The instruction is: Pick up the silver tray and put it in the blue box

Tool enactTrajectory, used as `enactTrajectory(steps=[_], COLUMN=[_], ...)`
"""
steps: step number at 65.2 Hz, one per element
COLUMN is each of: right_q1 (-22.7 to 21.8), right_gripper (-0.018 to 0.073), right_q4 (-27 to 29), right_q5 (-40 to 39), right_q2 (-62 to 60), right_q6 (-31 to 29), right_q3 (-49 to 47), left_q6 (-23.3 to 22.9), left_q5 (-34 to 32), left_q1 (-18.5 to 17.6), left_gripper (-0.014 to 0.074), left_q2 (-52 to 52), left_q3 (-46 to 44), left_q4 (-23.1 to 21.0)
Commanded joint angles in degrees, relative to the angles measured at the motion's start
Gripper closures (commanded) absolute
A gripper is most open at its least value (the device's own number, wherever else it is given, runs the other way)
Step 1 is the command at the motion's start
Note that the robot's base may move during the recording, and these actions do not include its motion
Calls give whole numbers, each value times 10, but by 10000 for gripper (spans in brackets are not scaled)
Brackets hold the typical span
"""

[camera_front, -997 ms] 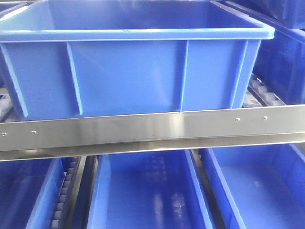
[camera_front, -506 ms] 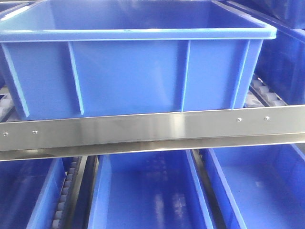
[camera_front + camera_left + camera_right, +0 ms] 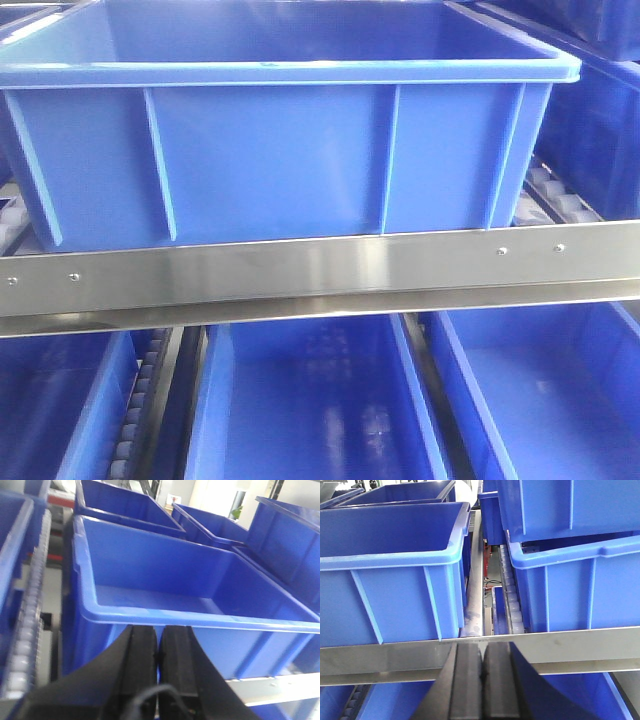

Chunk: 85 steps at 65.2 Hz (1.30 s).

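Blue box (image 3: 270, 150) sits empty on the rack behind a steel rail (image 3: 320, 268). Silver tray — nowhere in view. Left gripper (image 3: 159, 652) and right gripper (image 3: 483, 672) — both closed, holding nothing.

We see a storage rack with a brushed steel rail (image 3: 320, 275) running across its front, held by small screws. Beneath it sit further blue crates (image 3: 300, 400) in a lower tier, side by side. Lanes of white rollers (image 3: 27, 610) run front to back between the crates. Other blue crates (image 3: 570, 510) are stacked at the right. Far behind, a bright white wall (image 3: 215, 495) glows with daylight.
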Motion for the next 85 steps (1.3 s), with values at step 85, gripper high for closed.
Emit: enactTrajectory(steps=[85], right_q1=[-3], right_gripper=[507], right_q4=[2], right_q5=[-48], right_q2=[-11], right_q6=[-5], right_q3=[-10], left_q6=[44], left_q5=[-122], left_q1=[141], left_gripper=[596], left_q2=[-137], left_q3=[194], left_q4=[44])
